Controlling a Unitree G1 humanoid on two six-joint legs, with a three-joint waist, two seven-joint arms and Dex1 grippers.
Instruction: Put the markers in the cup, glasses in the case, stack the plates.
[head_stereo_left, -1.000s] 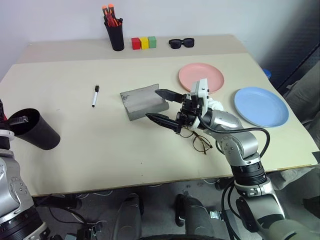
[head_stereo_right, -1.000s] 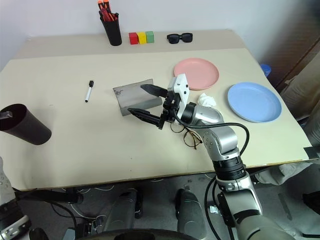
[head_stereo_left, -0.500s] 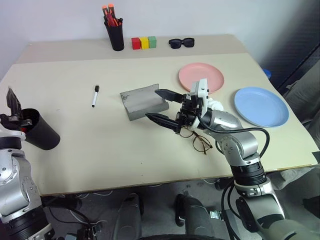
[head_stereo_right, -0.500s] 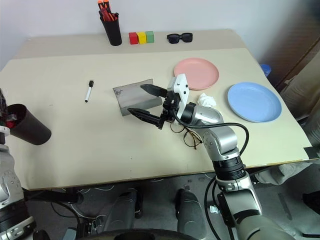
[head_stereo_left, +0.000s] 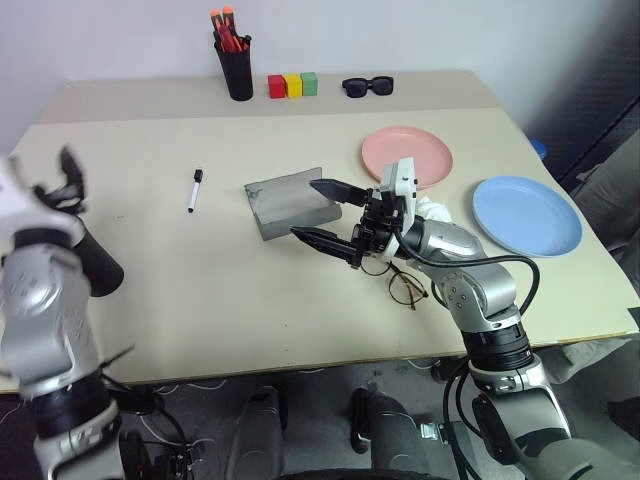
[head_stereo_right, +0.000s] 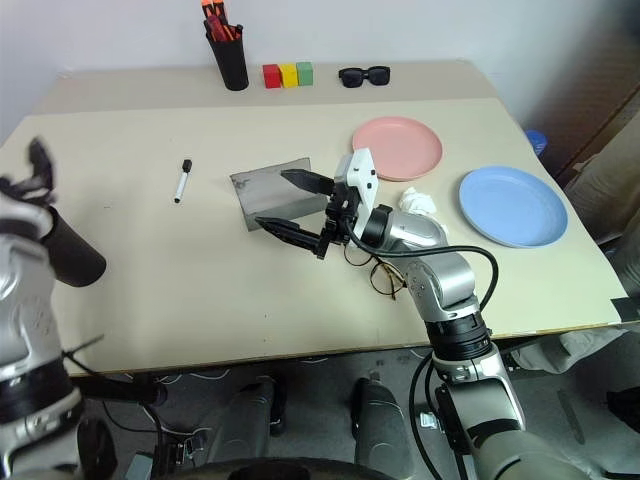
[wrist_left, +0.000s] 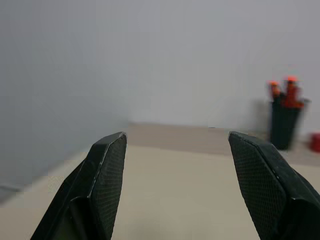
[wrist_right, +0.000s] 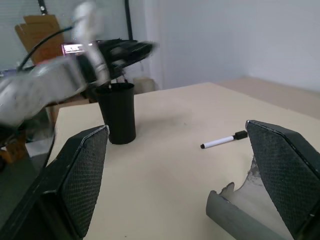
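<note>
My left gripper (head_stereo_left: 62, 178) hovers open and empty just above the black cup (head_stereo_left: 100, 268), which stands near the table's left edge behind my left forearm. The cup (wrist_right: 117, 112) stands upright in the right wrist view. A white marker with a black cap (head_stereo_left: 194, 190) lies on the table between the cup and the open grey case (head_stereo_left: 288, 203). My right gripper (head_stereo_left: 306, 208) is held open and empty over the case's near right side. The wire-frame glasses (head_stereo_left: 402, 283) lie under my right forearm. The pink plate (head_stereo_left: 407, 155) and the blue plate (head_stereo_left: 527, 214) sit apart at the right.
At the table's far edge stand a black pen holder (head_stereo_left: 236, 65) with orange-capped markers, three coloured blocks (head_stereo_left: 292, 84) and black sunglasses (head_stereo_left: 367, 86). A crumpled white tissue (head_stereo_left: 432, 207) lies between the pink plate and my right arm.
My left gripper, shut at the cup's mouth a second ago, has opened and shifted slightly at about the same height. The right arm has stayed still.
</note>
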